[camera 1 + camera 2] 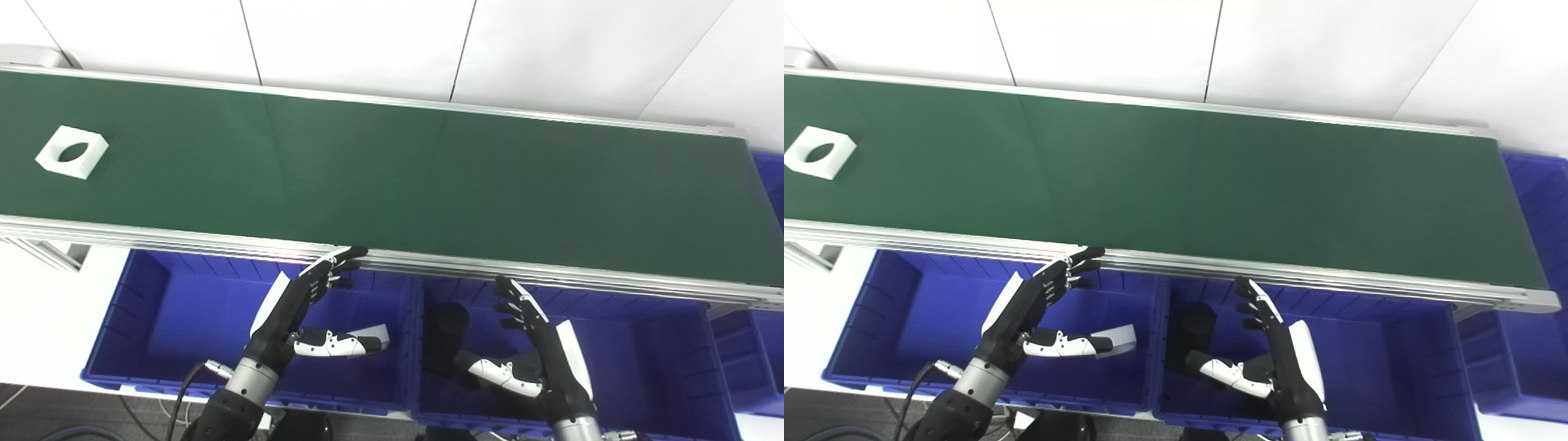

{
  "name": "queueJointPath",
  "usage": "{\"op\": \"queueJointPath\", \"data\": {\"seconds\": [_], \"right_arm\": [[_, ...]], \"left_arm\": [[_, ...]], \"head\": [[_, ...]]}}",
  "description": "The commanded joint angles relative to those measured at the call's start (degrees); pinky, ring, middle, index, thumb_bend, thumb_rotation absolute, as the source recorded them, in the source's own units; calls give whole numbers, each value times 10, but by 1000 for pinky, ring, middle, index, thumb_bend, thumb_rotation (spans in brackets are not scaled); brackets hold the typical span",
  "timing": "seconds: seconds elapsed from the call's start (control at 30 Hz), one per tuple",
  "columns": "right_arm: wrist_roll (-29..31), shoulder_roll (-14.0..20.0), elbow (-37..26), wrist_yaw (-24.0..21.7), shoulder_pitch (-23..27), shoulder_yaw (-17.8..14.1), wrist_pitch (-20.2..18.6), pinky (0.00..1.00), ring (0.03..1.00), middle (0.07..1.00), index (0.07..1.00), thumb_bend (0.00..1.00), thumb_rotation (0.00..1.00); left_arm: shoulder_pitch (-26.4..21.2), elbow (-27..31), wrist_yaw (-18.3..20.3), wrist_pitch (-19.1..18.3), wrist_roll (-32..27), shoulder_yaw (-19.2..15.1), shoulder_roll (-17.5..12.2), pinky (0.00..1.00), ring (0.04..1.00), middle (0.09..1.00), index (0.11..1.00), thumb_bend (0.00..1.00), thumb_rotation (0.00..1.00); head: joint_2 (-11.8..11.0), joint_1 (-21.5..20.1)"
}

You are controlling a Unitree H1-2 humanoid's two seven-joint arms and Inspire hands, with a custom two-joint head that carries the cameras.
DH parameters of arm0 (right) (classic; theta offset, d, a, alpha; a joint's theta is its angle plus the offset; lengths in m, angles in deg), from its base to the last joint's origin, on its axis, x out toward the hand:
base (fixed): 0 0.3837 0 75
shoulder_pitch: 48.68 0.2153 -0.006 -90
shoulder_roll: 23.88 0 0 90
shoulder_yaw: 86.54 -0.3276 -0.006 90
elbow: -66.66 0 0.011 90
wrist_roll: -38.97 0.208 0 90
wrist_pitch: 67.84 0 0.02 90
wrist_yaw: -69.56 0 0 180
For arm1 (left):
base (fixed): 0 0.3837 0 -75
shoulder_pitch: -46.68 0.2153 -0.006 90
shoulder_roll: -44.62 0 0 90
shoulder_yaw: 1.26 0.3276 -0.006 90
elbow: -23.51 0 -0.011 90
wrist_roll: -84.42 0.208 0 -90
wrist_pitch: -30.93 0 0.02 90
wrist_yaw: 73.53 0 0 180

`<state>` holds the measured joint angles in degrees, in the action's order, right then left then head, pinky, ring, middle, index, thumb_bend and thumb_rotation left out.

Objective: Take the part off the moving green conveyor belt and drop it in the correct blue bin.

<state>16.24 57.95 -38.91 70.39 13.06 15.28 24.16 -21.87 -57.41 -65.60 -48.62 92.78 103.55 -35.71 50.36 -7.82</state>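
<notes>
White square part with round hole (71, 151) lies far left on green conveyor belt (392, 177), well apart from both hands. Left hand (294, 306) and right hand (539, 343) hover over blue bins (153, 306), fingers spread, holding nothing. Risk: a late reach misses the moving part.

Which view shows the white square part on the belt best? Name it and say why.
The left eye view: the white part lies whole on the green belt, clear of the picture's edge, its oval hole plain. The right eye view shows it too, but hard against the left edge.
</notes>
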Motion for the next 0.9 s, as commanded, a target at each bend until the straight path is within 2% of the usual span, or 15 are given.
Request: {"op": "queueJointPath", "data": {"seconds": [0.0, 0.17, 0.33, 0.4, 0.87], "right_arm": [[0, 2, -6, 5, 5, 1, 31, 735, 810, 866, 903, 825, 401], [8, 3, -1, 0, 10, 4, 33, 734, 821, 878, 918, 828, 386], [4, 10, 2, -4, 16, 10, 30, 745, 832, 889, 931, 834, 411], [4, 12, 3, -4, 18, 13, 30, 744, 831, 890, 933, 834, 409], [14, 20, 11, -8, 26, 20, 31, 738, 816, 887, 944, 839, 426]], "left_arm": [[-4, 8, 3, 17, -3, 1, -2, 758, 849, 890, 827, 715, 0], [-7, 7, 10, 7, -5, 3, -6, 735, 850, 900, 831, 717, 0], [-8, 12, 18, -11, -8, 2, -6, 731, 858, 913, 836, 711, 0], [-8, 14, 19, -16, -6, 2, -6, 700, 862, 922, 837, 713, 0], [-11, 10, 25, -19, -7, 3, -8, 698, 863, 931, 836, 712, 0]], "head": [[1, 1], [-1, 1], [-1, 1], [-2, 1], [-8, 5]]}}
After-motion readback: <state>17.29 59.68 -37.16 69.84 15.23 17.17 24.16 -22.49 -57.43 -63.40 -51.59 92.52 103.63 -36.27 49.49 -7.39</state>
